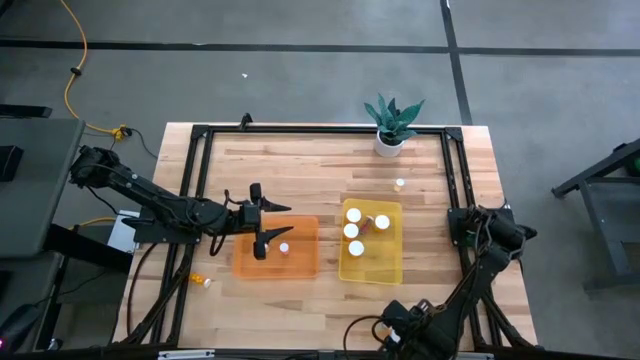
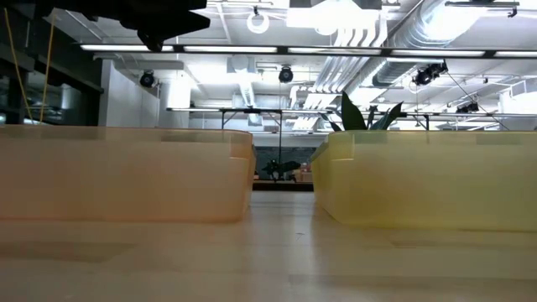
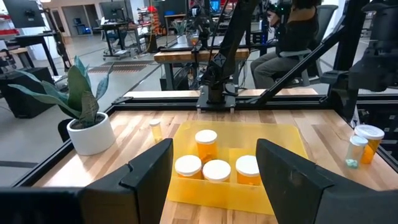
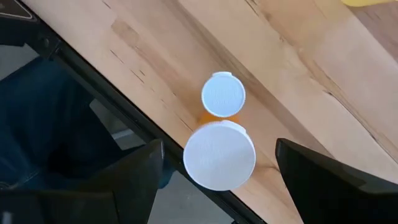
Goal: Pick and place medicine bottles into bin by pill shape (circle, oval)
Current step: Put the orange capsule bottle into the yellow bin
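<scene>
Two medicine bottles stand upright side by side on the table by its near frame rail: a wide-capped one (image 4: 219,155) and a narrower one (image 4: 223,96). My right gripper (image 4: 217,149) hangs open above them, pointing down, with a finger on either side of the wide cap and touching nothing. My left gripper (image 1: 280,222) stays level and open over the orange bin (image 1: 300,262), which holds one bottle (image 1: 284,248). The yellow bin (image 1: 390,268) holds several bottles (image 3: 206,143). Another bottle (image 1: 400,183) stands near the plant, and one (image 1: 200,280) lies at the near left.
A white pot with a green plant (image 1: 390,128) stands at the far edge. Black frame rails (image 1: 320,129) run round the table. The two bins sit side by side at the middle with a narrow gap (image 2: 281,201) between them. A person (image 3: 292,37) sits beyond the table.
</scene>
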Controlling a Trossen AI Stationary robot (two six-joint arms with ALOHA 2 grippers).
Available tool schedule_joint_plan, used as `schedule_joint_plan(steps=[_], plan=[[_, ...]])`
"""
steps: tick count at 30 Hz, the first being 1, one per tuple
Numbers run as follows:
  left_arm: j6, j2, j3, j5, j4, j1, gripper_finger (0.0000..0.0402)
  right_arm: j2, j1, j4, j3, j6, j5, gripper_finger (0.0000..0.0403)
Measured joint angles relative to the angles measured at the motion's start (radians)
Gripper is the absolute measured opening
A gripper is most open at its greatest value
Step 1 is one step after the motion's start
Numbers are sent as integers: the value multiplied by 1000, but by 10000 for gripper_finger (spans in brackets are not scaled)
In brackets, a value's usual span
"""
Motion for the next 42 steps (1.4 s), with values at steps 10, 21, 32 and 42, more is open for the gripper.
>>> schedule_joint_plan(steps=[10,21,32,42], plan=[[0,0,0,0,0,0,220,3,0,-1,0,2,-20,301],[0,0,0,0,1,0,220,43,-7,12,0,-22,-79,301],[0,0,0,0,2,0,220,76,-28,18,0,-23,-166,270],[0,0,0,0,2,0,220,79,-53,13,0,-84,-173,196]])
